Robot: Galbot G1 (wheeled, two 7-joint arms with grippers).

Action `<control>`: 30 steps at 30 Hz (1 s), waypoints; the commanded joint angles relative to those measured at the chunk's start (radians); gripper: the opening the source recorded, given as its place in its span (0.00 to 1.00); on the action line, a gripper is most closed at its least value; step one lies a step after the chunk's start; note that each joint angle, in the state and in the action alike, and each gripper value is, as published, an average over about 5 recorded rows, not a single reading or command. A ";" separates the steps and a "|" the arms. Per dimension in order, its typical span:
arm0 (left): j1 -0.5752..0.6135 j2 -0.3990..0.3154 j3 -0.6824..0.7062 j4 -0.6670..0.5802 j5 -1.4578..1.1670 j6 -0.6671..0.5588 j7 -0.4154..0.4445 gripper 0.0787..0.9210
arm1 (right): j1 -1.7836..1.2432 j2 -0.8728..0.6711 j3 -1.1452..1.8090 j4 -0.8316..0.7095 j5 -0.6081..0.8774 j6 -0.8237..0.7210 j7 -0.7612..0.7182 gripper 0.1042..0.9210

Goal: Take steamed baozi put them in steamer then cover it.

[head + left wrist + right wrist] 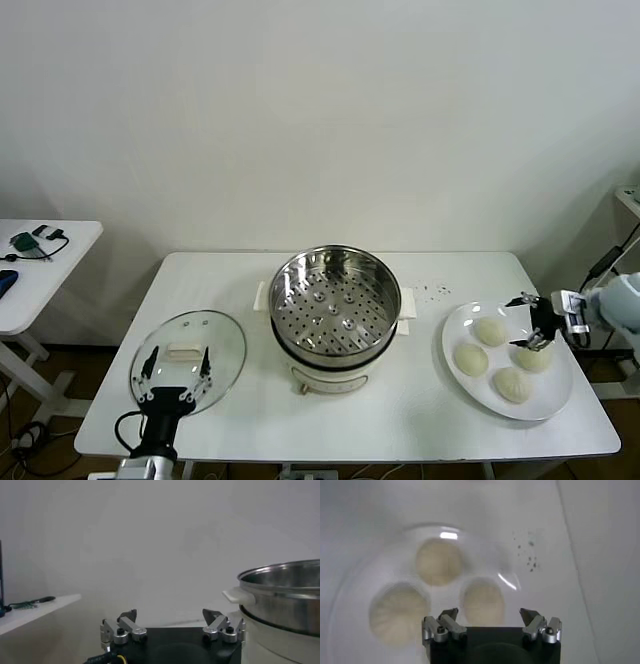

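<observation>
- Head view: a white rectangular table carries, from the robot's left to its right, a lid, a steamer and a plate.
- Steamer: round pot of shiny stainless steel with a perforated tray inside, seated on a white base with side handles, at the table's middle; uncovered and with nothing on the tray.
- Lid: flat disc of clear glass with a metal rim and a white rectangular handle at its centre, lying on the table's near left part, well apart from the steamer.
- Plate: flat, round, glossy white, on the table's right part.
- Buns: four smooth, rounded, cream-white pieces of dough on the plate, close together; the right wrist view shows three, one with fine pleats.
- Left gripper: black body, metal fingertips, jaws spread wide and holding nothing, above the near edge of the lid.
- Right gripper: jaws spread wide, holding nothing, over the plate's far right side, just above the buns.
</observation>
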 commanded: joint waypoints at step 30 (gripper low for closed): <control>-0.027 0.001 -0.056 0.019 -0.002 0.023 -0.002 0.88 | 0.198 0.276 -0.288 -0.302 -0.093 0.005 -0.060 0.85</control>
